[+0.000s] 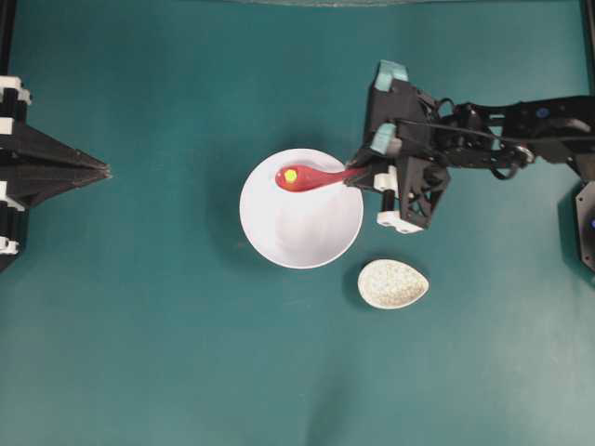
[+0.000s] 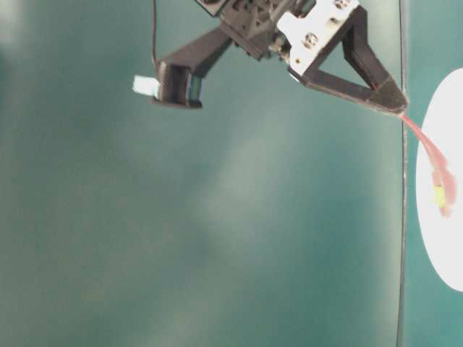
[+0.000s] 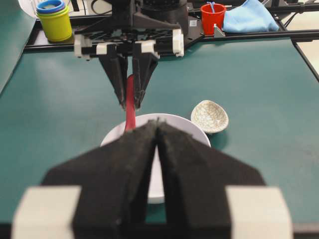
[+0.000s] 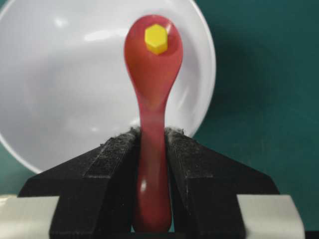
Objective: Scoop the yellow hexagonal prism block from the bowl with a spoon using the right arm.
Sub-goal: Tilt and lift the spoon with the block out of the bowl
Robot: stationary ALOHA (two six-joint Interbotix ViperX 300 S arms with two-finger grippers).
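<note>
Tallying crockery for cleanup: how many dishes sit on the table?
2: the white bowl at the centre under the spoon, and the speckled spoon rest just beside it, on the right gripper's side. None appear hidden.

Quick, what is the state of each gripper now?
Left gripper: closed, holding nothing.
Right gripper: closed on the handle of the red spoon, which carries the yellow hexagonal block.
</note>
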